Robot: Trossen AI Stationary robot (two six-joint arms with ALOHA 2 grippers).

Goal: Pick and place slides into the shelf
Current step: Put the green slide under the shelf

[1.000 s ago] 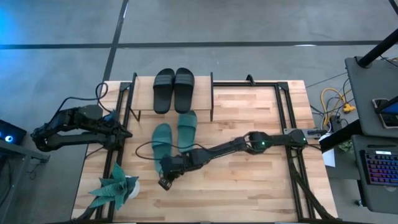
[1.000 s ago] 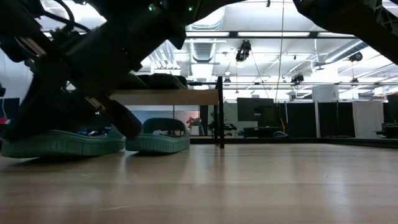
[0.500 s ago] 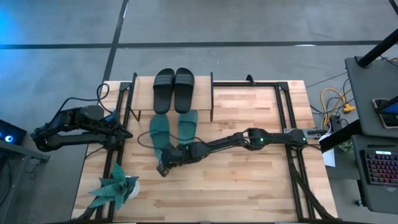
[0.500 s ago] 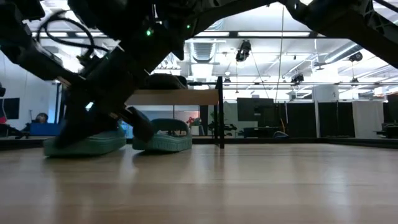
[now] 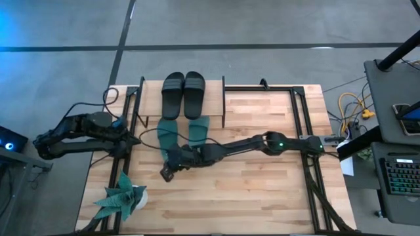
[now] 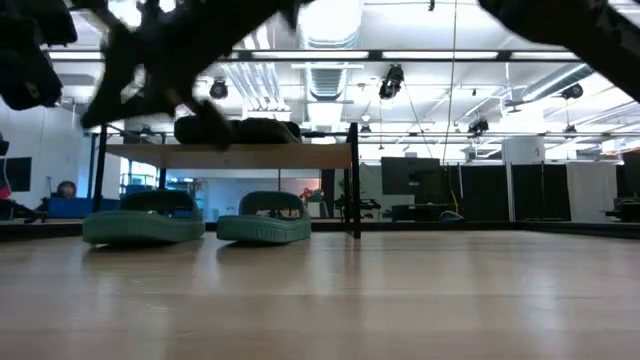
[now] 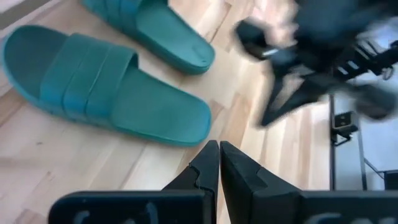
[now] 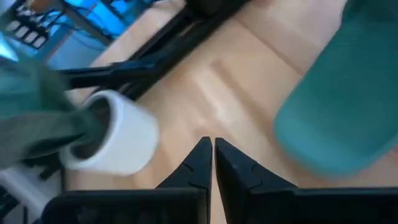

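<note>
Two black slides (image 5: pixel 184 92) lie side by side on the shelf's top board (image 5: pixel 213 105), also seen in the low view (image 6: pixel 240 130). Two teal slides (image 5: pixel 167 134) (image 5: pixel 198 128) rest sole-down on the wood at the shelf's near side, below the board (image 6: pixel 300 156) in the low view (image 6: pixel 140 225) (image 6: pixel 265 227). My right gripper (image 5: pixel 167 174) is shut and hovers just near of the left teal slide's heel (image 8: pixel 342 124), touching nothing. My left gripper (image 7: pixel 217 152) is shut and waits at the table's left edge, facing the teal slides (image 7: pixel 112 93).
A green plant in a white pot (image 5: pixel 125 200) (image 8: pixel 112 134) stands near the table's near-left corner, close to my right gripper. Black frame rails (image 5: pixel 305 124) run along the table's sides. The right arm stretches across the table's middle. Bare wood lies to the near right.
My right gripper moved toward the far edge with the left teal slide ahead of it. That slide slid along the table toward the shelf and now lies level with the other teal slide. The gripper then rose clear of it. The black slides stayed put.
</note>
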